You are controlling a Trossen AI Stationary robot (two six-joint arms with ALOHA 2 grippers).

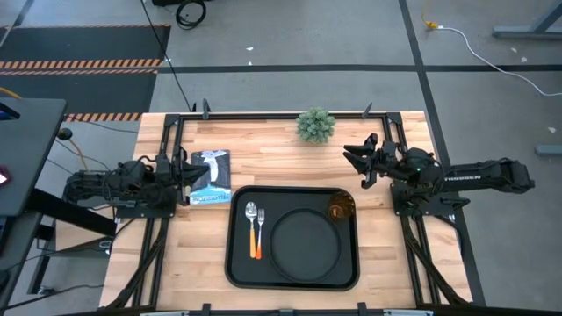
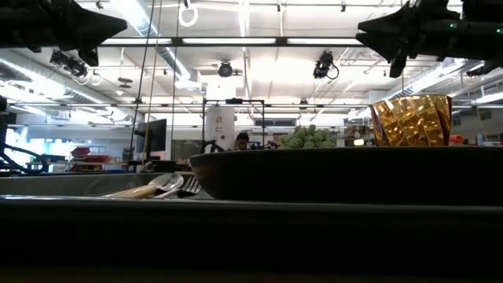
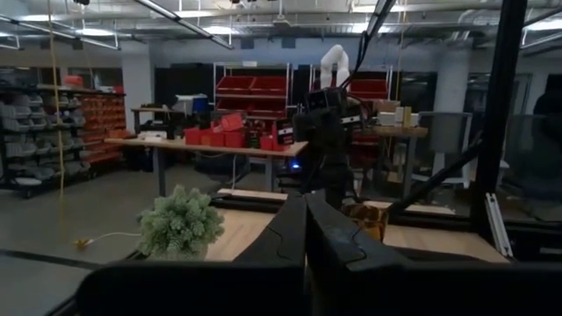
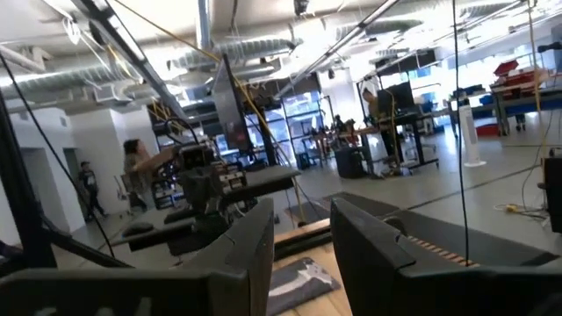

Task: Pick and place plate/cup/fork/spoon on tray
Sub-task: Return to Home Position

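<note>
On the tray (image 1: 235,263) all four items sit placed, so both arms should simply park clear: left gripper (image 1: 186,181) clenched empty, right gripper (image 1: 353,161) parted, empty.

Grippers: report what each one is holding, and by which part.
Nothing is held. The left gripper is shut on nothing beside the tray; the right gripper is open and empty, above the table behind the cup.
</note>
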